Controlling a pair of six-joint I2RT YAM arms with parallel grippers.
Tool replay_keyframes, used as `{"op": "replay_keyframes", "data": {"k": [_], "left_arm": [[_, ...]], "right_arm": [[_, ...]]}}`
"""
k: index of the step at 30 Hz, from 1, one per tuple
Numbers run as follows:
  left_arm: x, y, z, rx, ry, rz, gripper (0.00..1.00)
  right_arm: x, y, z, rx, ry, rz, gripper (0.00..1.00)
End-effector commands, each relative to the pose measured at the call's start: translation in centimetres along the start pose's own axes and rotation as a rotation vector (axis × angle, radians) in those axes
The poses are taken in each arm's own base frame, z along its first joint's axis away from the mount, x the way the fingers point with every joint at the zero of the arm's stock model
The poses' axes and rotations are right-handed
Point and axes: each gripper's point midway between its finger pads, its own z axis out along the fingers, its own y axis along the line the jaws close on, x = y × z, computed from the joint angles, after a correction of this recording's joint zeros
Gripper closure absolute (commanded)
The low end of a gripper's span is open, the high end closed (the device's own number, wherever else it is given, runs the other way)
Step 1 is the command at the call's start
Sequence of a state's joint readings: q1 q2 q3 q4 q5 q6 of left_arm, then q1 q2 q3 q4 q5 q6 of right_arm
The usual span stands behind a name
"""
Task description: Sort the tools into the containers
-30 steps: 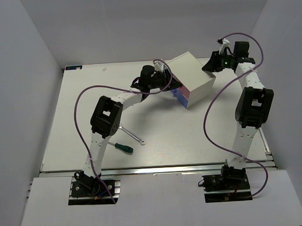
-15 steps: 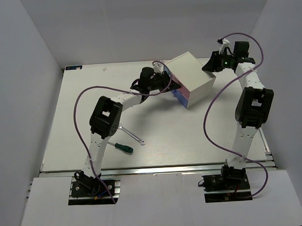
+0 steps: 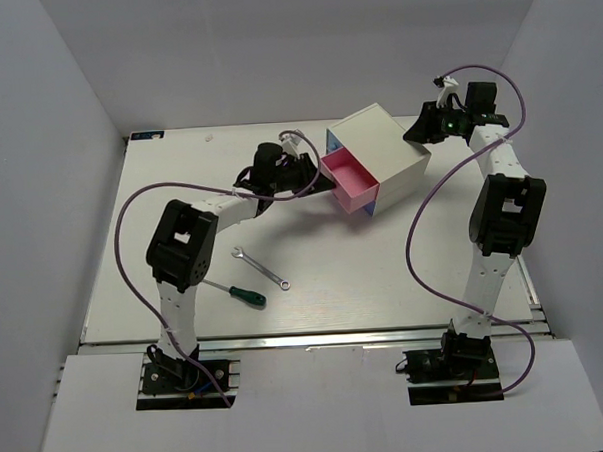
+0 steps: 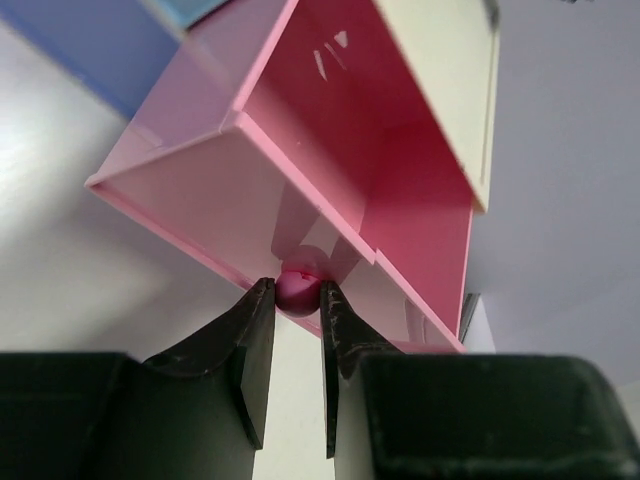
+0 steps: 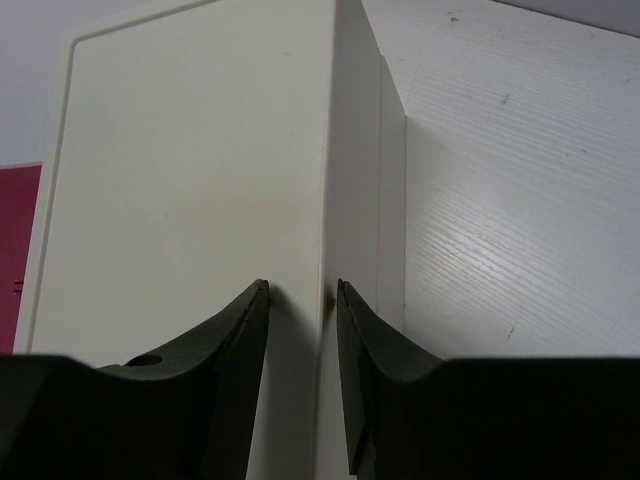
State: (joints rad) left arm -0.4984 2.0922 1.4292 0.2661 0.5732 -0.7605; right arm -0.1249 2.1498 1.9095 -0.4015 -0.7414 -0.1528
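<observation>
White surface (image 3: 159, 182) holds wrench (image 3: 260, 268) and screwdriver (image 3: 239, 292) near-left of the cabinet (image 3: 378, 141), nearer the left end effector (image 4: 297, 300) clamped on the pink knob (image 4: 298, 287); right end effector (image 5: 302, 300) straddles the cabinet's edge.

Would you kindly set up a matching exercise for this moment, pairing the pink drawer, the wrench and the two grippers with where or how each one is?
Things:
1. pink drawer
2. wrench
3. left gripper
4. right gripper

States:
A. shut on a small pink knob
B. pulled out of the white cabinet
C. lying on the table near the green-handled screwdriver
D. fingers either side of the cabinet's corner edge

Pairs: 1-B, 2-C, 3-A, 4-D
</observation>
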Motion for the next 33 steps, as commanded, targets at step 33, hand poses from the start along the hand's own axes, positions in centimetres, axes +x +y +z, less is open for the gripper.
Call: {"op": "replay_keyframes", "data": {"k": [33], "left_arm": [[-4.7,1.4,-19.0,-0.486,-0.272,0.076,0.72]], "right_arm": [[-4.9,-1.9,-10.7,0.245,-0.025,-0.301,0.3]]}}
